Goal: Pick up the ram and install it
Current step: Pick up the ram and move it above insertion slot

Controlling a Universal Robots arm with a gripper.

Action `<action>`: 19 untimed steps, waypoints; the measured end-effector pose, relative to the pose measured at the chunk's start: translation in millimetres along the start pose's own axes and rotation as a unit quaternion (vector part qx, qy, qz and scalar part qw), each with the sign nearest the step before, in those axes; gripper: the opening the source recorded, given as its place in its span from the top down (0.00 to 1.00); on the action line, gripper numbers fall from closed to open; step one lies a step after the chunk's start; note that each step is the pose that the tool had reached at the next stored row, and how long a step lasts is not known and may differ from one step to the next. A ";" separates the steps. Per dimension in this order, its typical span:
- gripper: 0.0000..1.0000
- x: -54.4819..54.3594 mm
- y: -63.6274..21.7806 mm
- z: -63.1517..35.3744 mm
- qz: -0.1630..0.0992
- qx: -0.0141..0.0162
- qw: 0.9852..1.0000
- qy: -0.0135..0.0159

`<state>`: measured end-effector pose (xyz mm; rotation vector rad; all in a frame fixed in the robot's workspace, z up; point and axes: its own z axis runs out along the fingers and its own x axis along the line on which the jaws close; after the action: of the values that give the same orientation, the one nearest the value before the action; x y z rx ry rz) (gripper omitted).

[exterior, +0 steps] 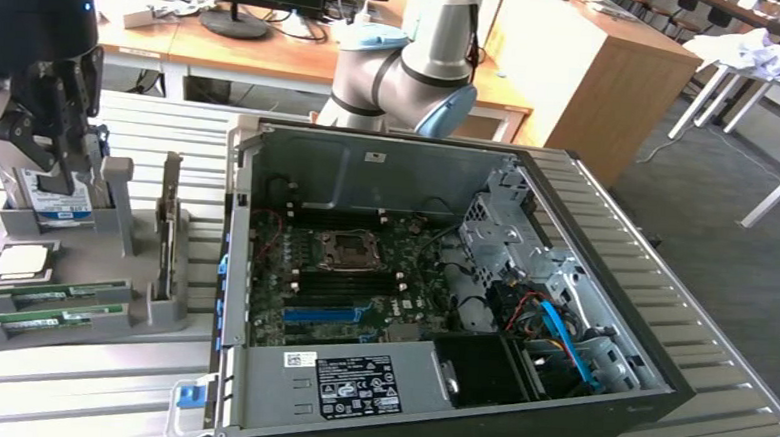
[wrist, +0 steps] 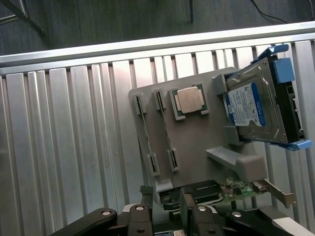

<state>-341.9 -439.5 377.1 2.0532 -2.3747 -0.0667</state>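
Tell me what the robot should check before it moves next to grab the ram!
1. End effector open and empty: ok.
2. Ram lying in its grey holder: ok.
3. End effector right above the ram: ok, it hangs high over the ram.
4. Case side open: ok.
5. Free ram slot on the board: ok.
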 end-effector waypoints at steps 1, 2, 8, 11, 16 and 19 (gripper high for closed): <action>0.64 0.1 0.2 0.4 0.000 0.000 1.000 0.000; 0.64 0.1 0.4 0.7 0.000 0.000 1.000 0.000; 0.64 0.3 0.5 3.0 -0.006 0.000 1.000 0.001; 0.64 0.3 0.5 4.0 -0.029 -0.001 1.000 0.002; 0.64 0.4 0.5 5.1 -0.070 -0.002 0.998 0.003; 0.64 0.4 0.5 5.7 -0.076 -0.002 0.997 0.004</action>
<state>-342.5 -439.6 371.4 2.2246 -2.2088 -0.0635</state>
